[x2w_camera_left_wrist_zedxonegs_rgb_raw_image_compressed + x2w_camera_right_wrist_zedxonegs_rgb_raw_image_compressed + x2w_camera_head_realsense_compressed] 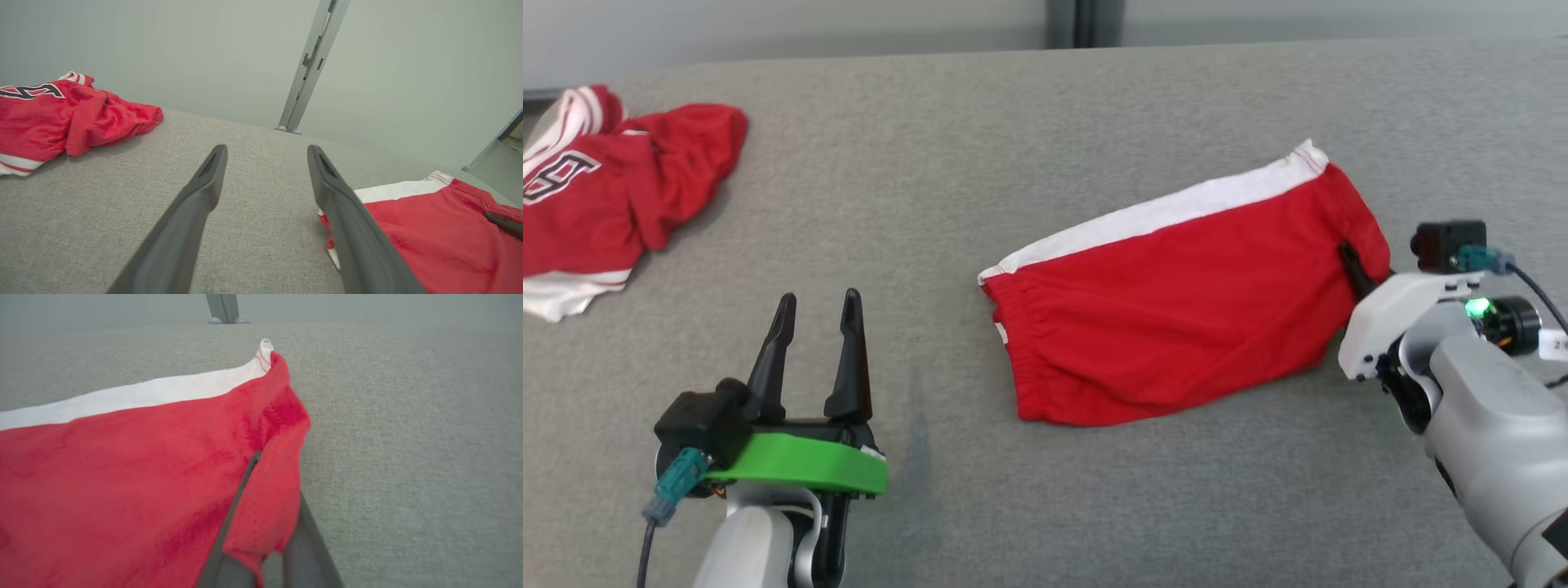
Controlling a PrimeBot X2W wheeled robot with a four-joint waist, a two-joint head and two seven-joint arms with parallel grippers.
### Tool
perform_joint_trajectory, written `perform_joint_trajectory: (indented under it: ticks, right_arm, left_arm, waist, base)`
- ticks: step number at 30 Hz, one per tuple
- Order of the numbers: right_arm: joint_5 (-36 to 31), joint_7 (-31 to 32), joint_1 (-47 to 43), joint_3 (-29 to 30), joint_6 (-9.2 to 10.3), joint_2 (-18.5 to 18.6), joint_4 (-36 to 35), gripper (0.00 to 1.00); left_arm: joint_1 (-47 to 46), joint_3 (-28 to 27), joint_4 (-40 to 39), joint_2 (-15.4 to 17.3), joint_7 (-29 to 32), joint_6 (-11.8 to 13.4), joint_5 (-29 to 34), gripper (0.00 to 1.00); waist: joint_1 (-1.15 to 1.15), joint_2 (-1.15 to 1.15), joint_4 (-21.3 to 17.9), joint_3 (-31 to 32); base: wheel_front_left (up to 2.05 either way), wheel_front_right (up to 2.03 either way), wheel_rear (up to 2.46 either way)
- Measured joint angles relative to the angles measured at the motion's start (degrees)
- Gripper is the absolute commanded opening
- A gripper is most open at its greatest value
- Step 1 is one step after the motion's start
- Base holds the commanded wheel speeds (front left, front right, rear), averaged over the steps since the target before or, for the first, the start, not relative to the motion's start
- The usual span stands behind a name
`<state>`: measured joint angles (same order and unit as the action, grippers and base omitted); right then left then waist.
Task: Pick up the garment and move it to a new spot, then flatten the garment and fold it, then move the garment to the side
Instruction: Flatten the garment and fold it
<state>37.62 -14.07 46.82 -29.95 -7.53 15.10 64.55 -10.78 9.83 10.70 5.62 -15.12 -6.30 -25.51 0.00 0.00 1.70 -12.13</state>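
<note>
The shorts (1176, 310) lie spread on the grey cloth-covered table (1029, 506), right of the middle. Their right edge is clamped by the right gripper (1357, 273), and the right wrist view shows a fold of the hem caught between its two fingers. The left gripper (818, 298) hangs near the front left with fingers spread and nothing between them, well apart from the shorts. The lift to a new spot looks about to begin. With only one edge held, a quick pull upward would likely let the cloth bunch or slip, so a slow, steady lift seems wise, with the pinch kept deep on the hem. The free gripper could take the gathered waistband (1013, 327) to share the load. Farther back runs the white stripe (1168, 212). At the far left a crumpled red jersey (605, 196) is best kept clear of.
</note>
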Motion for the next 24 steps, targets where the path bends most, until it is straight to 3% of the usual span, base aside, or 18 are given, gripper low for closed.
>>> perform_joint_trajectory:
  ticks: [8,15,24]
  right_arm:
    - [1.2,-0.9,-7.3,6.2,0.00,-0.2,-2.5,0.00]
    - [-2.2,-0.9,-13.4,12.8,0.00,-0.6,-8.1,0.00]
    - [-9.9,-0.9,-14.0,18.2,0.01,-3.0,-15.0,0.00]
  left_arm:
    - [1.9,-0.5,1.0,-0.4,0.0,-0.3,0.6,1.00]
    - [2.4,-0.6,1.4,-0.7,0.0,-0.3,0.9,1.00]
    - [2.9,-0.1,2.2,-1.4,0.0,-0.7,0.4,1.00]
  waist:
    - [0.00,0.00,-5.8,2.5]
    - [0.00,0.00,-9.4,4.3]
    - [0.00,0.00,-8.2,5.3]
  base:
    - [0.00,0.00,0.00]
    - [0.00,0.00,0.00]
    - [0.00,0.00,0.00]
